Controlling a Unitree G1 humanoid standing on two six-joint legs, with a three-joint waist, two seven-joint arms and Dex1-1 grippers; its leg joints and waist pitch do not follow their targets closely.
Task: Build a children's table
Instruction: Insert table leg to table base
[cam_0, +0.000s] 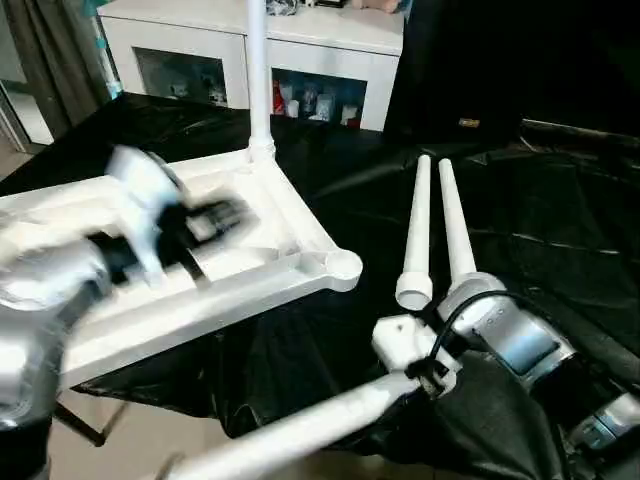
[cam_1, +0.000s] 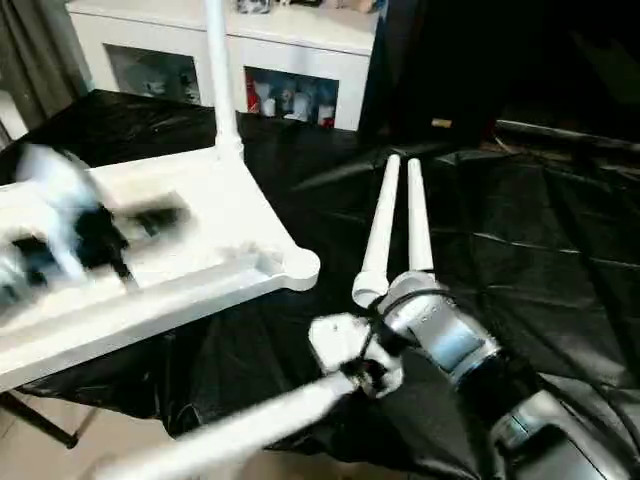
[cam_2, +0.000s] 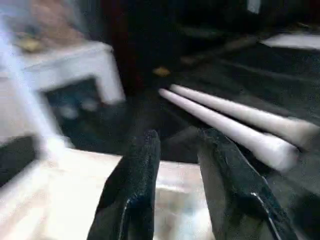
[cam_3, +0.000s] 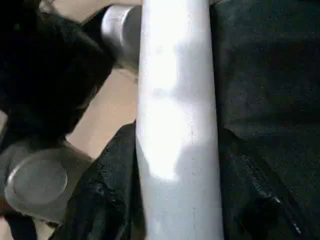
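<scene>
The white tabletop lies upside down on a black cloth, ribs up, with one white leg standing upright in its far corner socket. The near corner socket is empty. Two more legs lie side by side on the cloth to the right. My left gripper hovers over the tabletop's underside; in the left wrist view its fingers stand apart with nothing between them. My right gripper is shut on a fourth leg, which slants out past the table's near edge.
A white cabinet with glass fronts stands behind the table. The black cloth is wrinkled and hangs over the near edge, with bare floor below. Dark furniture is at the back right.
</scene>
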